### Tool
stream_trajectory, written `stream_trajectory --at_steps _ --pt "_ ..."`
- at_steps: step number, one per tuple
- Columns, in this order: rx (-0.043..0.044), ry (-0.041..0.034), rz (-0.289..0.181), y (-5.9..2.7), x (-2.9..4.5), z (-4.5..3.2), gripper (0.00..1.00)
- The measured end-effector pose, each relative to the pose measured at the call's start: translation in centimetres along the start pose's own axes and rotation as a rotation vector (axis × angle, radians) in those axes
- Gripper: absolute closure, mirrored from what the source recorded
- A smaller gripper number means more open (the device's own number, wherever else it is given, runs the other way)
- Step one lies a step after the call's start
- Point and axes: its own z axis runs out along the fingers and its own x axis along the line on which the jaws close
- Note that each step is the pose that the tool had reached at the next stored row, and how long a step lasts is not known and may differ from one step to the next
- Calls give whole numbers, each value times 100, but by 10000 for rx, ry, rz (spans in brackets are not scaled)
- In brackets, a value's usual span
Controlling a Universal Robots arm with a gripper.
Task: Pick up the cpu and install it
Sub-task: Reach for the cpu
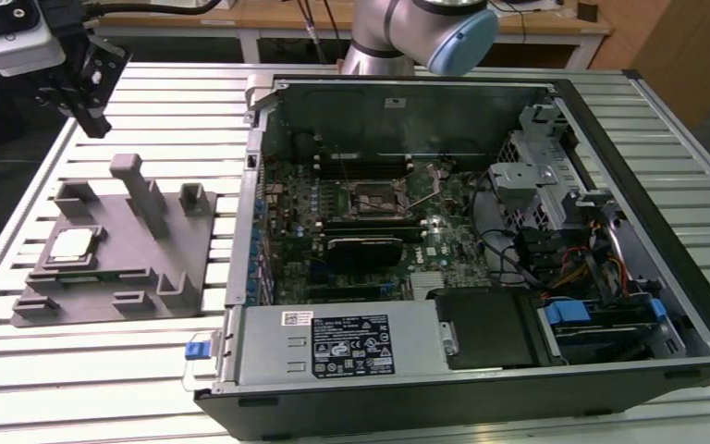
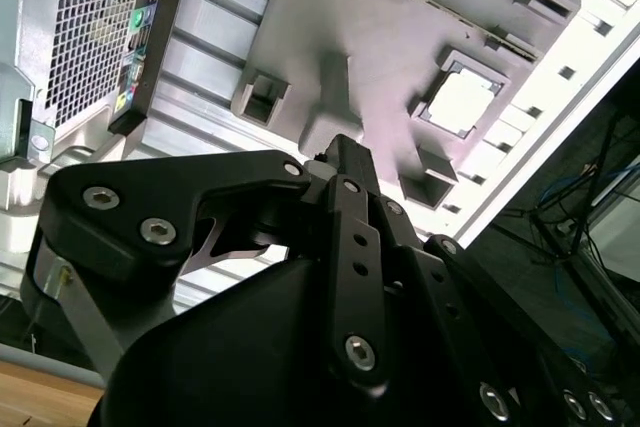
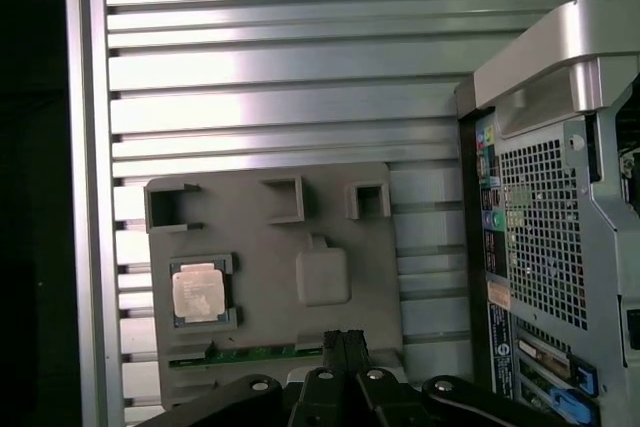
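**Gripper hanging above the tray, cpu lying in its pocket**

The gripper (image 1: 91, 124) is hanging in the air at the exterior view's upper left. Its black fingers are pointing down and pressing together, with nothing between them. In both wrist views the fingertips (image 3: 345, 339) are showing as a narrow closed pair, touching nothing. They are hovering over the edge of the grey plastic tray (image 1: 108, 277).

The tray is lying flat on the slatted metal table (image 1: 84, 370), with several upright posts rising from it. The cpu (image 1: 71, 245) is sitting in a square pocket of that tray, on the side towards the exterior view's left. Its silvery top is facing up, and it is well apart from the gripper. In the first wrist view the cpu (image 3: 196, 292) is resting inside its raised frame, and a thin green strip (image 3: 250, 353) is lying along the tray's edge close by. In the second wrist view the cpu (image 2: 460, 104) is glaring pale under the light.

The open computer case (image 1: 454, 412) is lying on its side just beside the tray, towards the exterior view's right. On the board inside, the dark square socket (image 1: 373, 196) is sitting near the middle, with a thin metal lever (image 1: 427, 190) angling up beside it. The robot arm (image 1: 417, 28) is reaching in from behind the case.
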Motion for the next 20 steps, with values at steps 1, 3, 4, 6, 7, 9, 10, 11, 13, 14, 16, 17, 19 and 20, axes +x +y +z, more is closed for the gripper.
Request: stream_trajectory --at_steps 1,3,4,6,7,9,10,11,13,14,16,17,19,20 --pt "0 -1 0 -1 7 1 89" --pt "0 0 0 -2 22 2 89" --pt "1 1 0 -2 29 3 89" --pt "0 0 0 -4 45 5 89" --pt "1 0 0 -4 52 5 89" --pt "0 1 -1 -6 66 7 89" --pt "0 0 -1 -6 73 8 89" --pt "1 0 0 -7 81 8 89" --pt "0 0 -1 -8 95 10 89" --pt "0 0 -1 -8 102 11 89" --pt "0 0 0 -9 117 12 89" --pt "0 0 0 -10 124 13 89" --pt "0 0 0 -11 140 15 89" --pt "0 0 0 -12 148 15 89"
